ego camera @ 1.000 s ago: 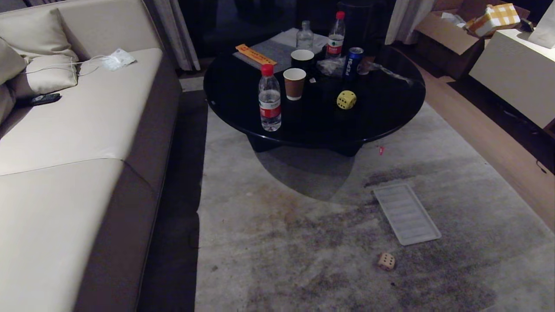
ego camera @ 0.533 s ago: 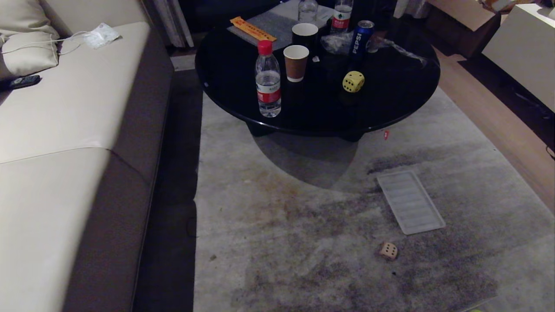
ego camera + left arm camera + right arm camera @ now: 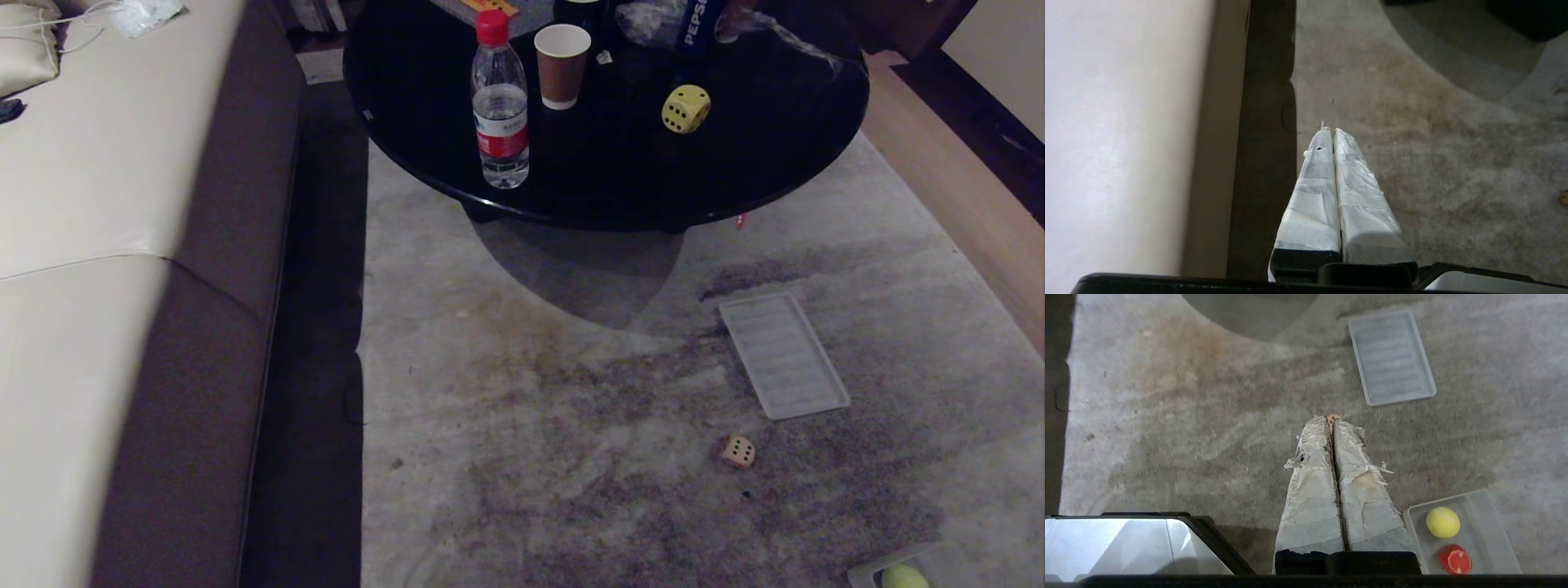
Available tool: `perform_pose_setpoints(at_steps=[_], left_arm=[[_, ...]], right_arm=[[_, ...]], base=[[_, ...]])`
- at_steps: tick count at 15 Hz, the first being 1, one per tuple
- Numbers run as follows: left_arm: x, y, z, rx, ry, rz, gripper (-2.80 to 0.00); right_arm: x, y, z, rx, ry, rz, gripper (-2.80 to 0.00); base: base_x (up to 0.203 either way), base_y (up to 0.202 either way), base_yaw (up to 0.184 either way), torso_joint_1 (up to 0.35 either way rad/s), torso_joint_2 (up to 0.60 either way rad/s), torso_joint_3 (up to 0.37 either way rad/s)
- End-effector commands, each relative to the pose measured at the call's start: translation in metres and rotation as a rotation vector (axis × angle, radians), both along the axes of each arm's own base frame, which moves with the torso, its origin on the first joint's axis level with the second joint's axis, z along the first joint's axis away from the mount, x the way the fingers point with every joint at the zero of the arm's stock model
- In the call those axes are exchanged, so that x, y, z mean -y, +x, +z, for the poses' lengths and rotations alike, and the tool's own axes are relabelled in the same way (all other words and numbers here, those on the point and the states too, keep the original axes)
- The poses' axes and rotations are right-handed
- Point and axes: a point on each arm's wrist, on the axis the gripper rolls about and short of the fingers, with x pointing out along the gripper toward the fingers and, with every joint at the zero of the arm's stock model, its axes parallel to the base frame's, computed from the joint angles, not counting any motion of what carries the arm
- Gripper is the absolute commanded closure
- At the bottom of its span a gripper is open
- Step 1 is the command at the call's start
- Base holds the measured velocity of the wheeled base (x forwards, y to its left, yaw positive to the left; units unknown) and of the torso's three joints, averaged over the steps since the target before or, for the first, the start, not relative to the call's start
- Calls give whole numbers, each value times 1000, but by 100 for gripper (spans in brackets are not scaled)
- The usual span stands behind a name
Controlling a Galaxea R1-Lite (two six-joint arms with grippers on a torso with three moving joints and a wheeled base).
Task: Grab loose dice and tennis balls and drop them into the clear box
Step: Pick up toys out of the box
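Dice remain loose while both arms hang parked and empty, so this reads as a search for the next pick. The right gripper [image 3: 1333,424] points down at the rug [image 3: 1208,437] with its taped fingers pressed together, holding nothing. The tan die [image 3: 737,452] lies on the rug just past those fingertips, mostly hidden behind them in the right wrist view, which makes it the likely next target. Back toward the wrist and to one side sits the clear box [image 3: 1490,514], holding 1 tennis ball [image 3: 1443,522] and the red die [image 3: 1455,559]. Its corner and the ball just show at the near edge of the head view. Farther beyond the fingertips than the tan die lies the ribbed lid [image 3: 1391,357], flat on the rug and apart from the box, leaving the box open for drops. The yellow die [image 3: 686,109] sits far ahead on the black round table [image 3: 775,163], near a water bottle [image 3: 499,102] and paper cup [image 3: 562,55]. The left gripper [image 3: 1329,131] is likewise closed on nothing, beside the sofa [image 3: 1126,122]. I see no green die or second ball.
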Motion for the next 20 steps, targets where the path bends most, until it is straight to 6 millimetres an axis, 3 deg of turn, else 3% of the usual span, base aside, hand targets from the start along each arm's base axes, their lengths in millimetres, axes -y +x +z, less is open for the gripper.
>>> perform_pose_setpoints(at_steps=[1, 20], left_arm=[[0, 0, 0, -2, -1, 1, 0], [0, 0, 0, -2, -1, 1, 0]], right_arm=[[0, 0, 0, -1, 0, 0, 0], [0, 0, 0, -1, 2, 0, 0]], base=[[0, 0, 0, 5, 4, -200], [0, 0, 0, 3, 4, -199]])
